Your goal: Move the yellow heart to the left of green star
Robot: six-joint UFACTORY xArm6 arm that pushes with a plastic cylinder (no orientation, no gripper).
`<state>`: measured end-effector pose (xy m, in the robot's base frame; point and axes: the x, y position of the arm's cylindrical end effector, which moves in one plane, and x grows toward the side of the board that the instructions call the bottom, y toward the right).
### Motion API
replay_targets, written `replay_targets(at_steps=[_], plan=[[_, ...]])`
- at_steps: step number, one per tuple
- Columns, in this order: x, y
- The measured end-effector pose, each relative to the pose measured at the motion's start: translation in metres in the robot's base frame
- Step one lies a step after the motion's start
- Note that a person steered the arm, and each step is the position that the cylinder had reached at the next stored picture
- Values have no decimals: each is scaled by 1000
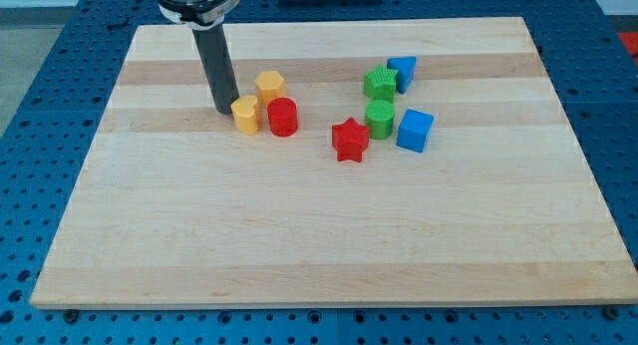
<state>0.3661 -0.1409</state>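
Note:
The yellow heart [245,115] lies on the wooden board [299,245], left of the middle near the view's top. My tip [225,110] stands right against the heart's left side. The green star [380,83] lies further to the view's right, next to a blue triangular block [402,72]. A yellow hexagon [270,87] sits just above and to the right of the heart, and a red cylinder [282,117] touches the heart's right side.
A green cylinder [380,117] sits below the green star. A red star [350,140] lies to its lower left and a blue cube [415,130] to its right. Blue perforated table surrounds the board.

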Motion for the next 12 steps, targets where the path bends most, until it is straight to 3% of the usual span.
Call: replay_targets(at_steps=[3,12], plan=[[26,-19],[28,72]])
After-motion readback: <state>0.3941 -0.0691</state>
